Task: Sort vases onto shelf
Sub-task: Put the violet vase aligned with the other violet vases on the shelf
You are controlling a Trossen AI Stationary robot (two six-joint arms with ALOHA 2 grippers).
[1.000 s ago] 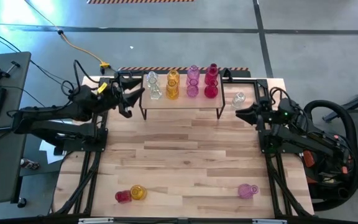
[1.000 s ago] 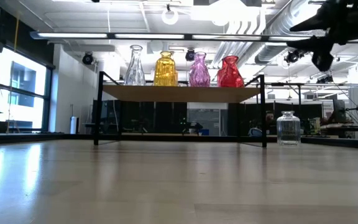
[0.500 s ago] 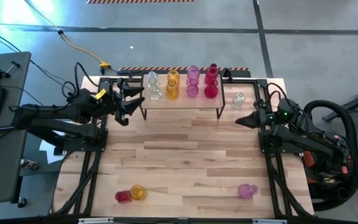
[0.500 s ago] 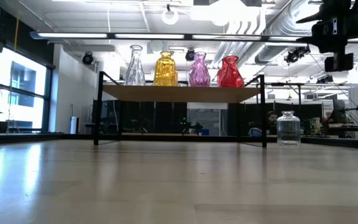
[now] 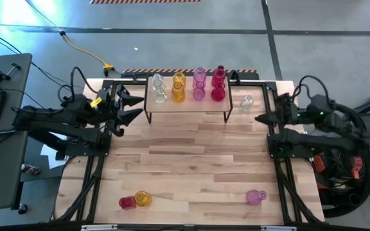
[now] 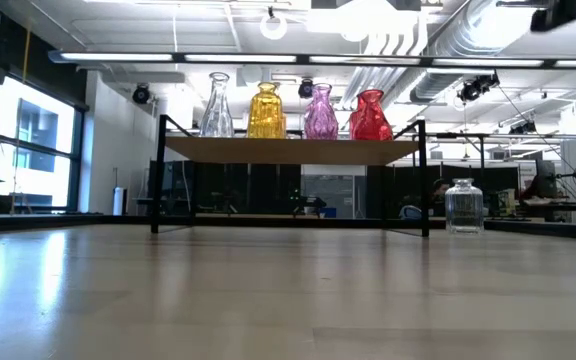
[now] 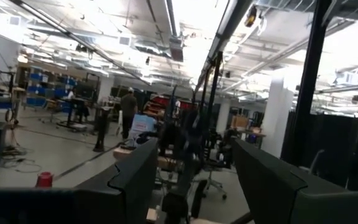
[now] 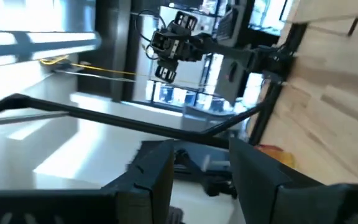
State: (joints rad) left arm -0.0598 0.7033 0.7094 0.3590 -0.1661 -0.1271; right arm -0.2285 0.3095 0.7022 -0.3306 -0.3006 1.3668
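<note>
The left claw (image 5: 126, 108) is seen at the far left of the surface (image 5: 191, 167), just left of the shelf (image 5: 188, 102); its fingers stand partly apart and nothing is held between them. On the near left of the surface a red vase (image 5: 126, 203) and an amber vase (image 5: 142, 198) lie on their sides, touching. On the shelf, clear (image 5: 158, 88), amber, pink and red vases (image 5: 218, 84) are set in columns from left to right. A clear squat vase (image 5: 246, 101) stands upright on the surface just right of the shelf, and a pink vase (image 5: 256, 197) lies on its side at the near right. The right claw (image 5: 262, 118) is held at the far right, near the clear squat vase, with a moderate gap between its fingers and nothing in it.

The vases are judged to be light, stiff, smooth glass: slippery and easily broken. The upright one would best be taken around its body just below the neck, with modest squeeze. The lying ones are likely to roll when touched, so they would be better gripped across the neck or shoulder.
</note>
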